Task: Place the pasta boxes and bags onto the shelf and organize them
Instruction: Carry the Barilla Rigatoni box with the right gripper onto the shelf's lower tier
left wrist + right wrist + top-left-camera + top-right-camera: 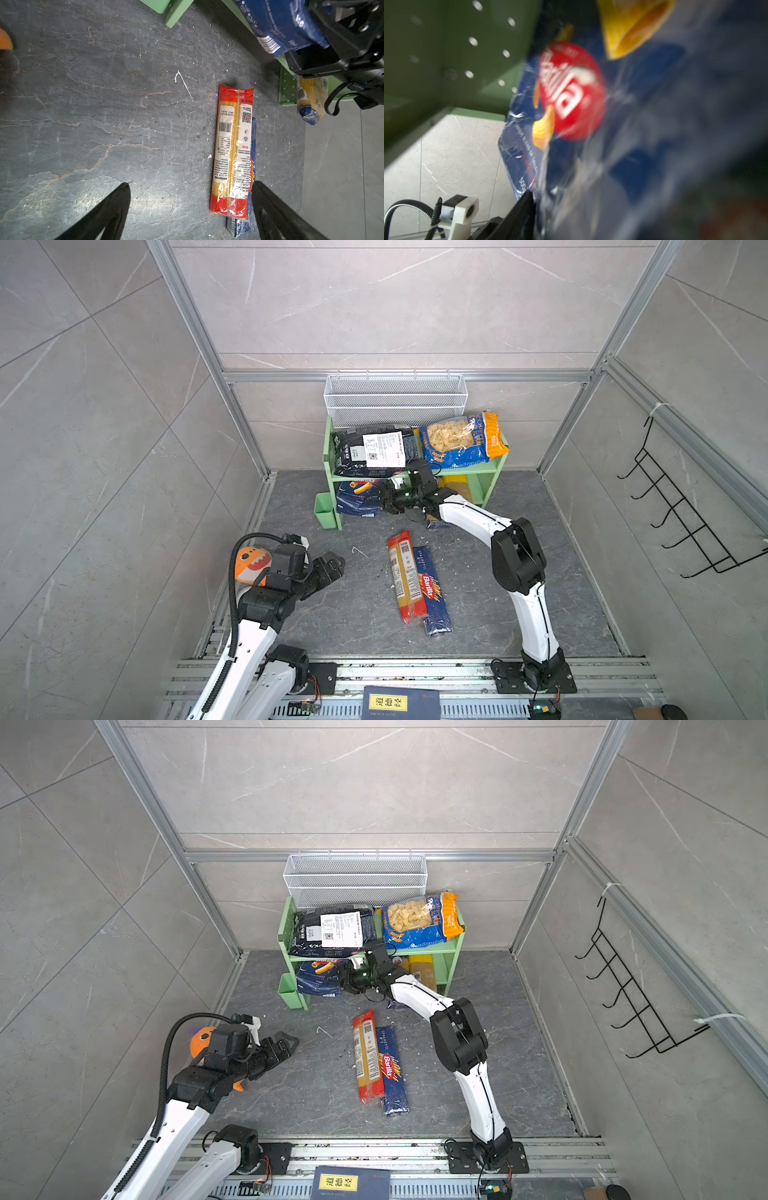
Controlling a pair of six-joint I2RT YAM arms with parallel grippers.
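Light green 2-tier metal shelf (465, 470) sits at 12 o'clock on the dark grey stone-look mat (340, 626), with the white wire mesh basket (395, 400) just behind it.

Top tier: the big black plastic bag with a white label (374, 450) is on the 9 o'clock side. The blue-and-orange bag of shell pasta (461, 441) is right next to it on the 3 o'clock side.

Bottom tier: the wide dark blue plastic Barilla bag with the rigatoni picture (355, 499) is in the 9 o'clock half, tilted, with its front end poking out. The right gripper (387, 501) is right at that bag's 3 o'clock edge. Its wrist view is just a blur of bag, so I honestly can't tell whether the jaws are clamped on it. A yellow spaghetti pack (456, 485) sits in the 3 o'clock half.

Mid-mat, a long red-and-yellow spaghetti pack (405, 576) lies flat. It partly overlaps the long narrow dark blue Barilla box (434, 601) at its 3 o'clock, and both run 12 to 6.

The left gripper (332, 572) is at 8 o'clock over bare mat, jaws spread wide, nothing in them. The orange plush shark (249, 564) is at its 9 o'clock, half hidden by the arm.
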